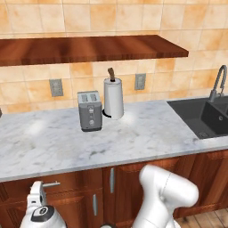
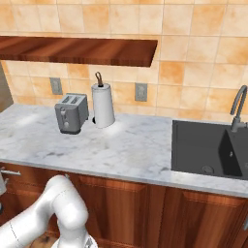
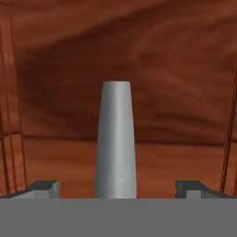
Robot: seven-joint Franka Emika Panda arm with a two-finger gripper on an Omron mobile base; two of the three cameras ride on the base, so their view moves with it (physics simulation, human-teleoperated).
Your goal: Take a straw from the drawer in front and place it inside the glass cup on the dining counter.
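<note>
The drawer (image 1: 71,179) is a shallow reddish-brown front under the marble worktop, and it is closed. Its short silver bar handle (image 1: 52,183) stands upright in the hand view as a grey bar (image 3: 115,139) between my two fingertips. My gripper (image 3: 119,189) is open and straddles that handle, with one dark fingertip (image 3: 44,189) on each side and a gap to the bar. From the left base view, the gripper (image 1: 39,188) sits low at the left, right at the drawer front. The straw, the glass cup and the dining counter are out of view.
On the marble worktop (image 1: 133,133) stand a grey toaster (image 1: 89,110) and a paper towel roll (image 1: 113,98). A dark sink (image 2: 208,147) with a faucet (image 2: 237,109) lies to the right. A wooden shelf (image 1: 89,48) hangs above. Taller cabinet doors (image 1: 124,187) flank the drawer.
</note>
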